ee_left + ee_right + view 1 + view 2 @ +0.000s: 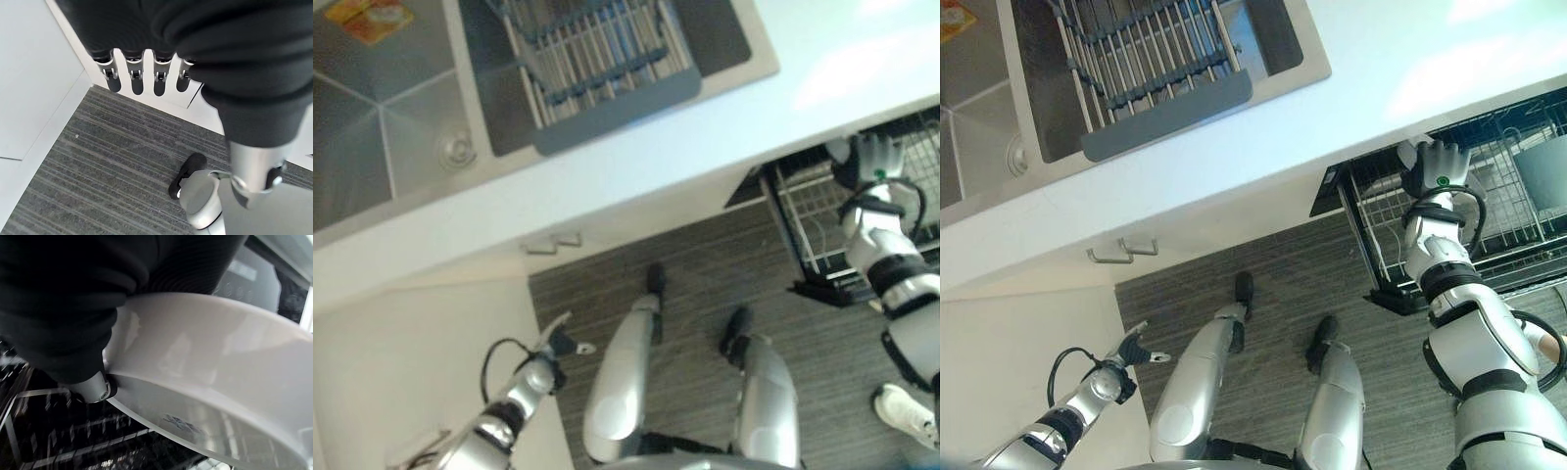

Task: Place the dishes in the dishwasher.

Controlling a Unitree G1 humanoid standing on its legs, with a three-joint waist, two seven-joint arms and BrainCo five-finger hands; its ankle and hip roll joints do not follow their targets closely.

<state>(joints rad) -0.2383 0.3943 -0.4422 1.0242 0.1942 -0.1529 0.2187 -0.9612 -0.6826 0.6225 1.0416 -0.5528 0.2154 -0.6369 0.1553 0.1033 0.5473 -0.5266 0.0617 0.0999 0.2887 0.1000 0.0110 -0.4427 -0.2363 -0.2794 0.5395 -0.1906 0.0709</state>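
My right hand (1435, 168) reaches over the pulled-out dishwasher rack (1381, 220) under the counter, shut on a white dish (210, 357). The thumb (93, 387) presses on the dish's rim, and a bit of white dish (1415, 147) shows beside the hand. The dish hangs above the dark wire rack (73, 435). My left hand (553, 343) hangs low by the white cabinet, open and holding nothing, with its fingers (137, 78) straight above the floor.
A grey drying rack (597, 59) lies in the sink's right basin, with the steel left basin (382, 117) beside it. The white countertop (705, 147) runs above the dishwasher. A grey container (1538, 171) stands in the rack. A person's white shoe (906, 411) shows at the right.
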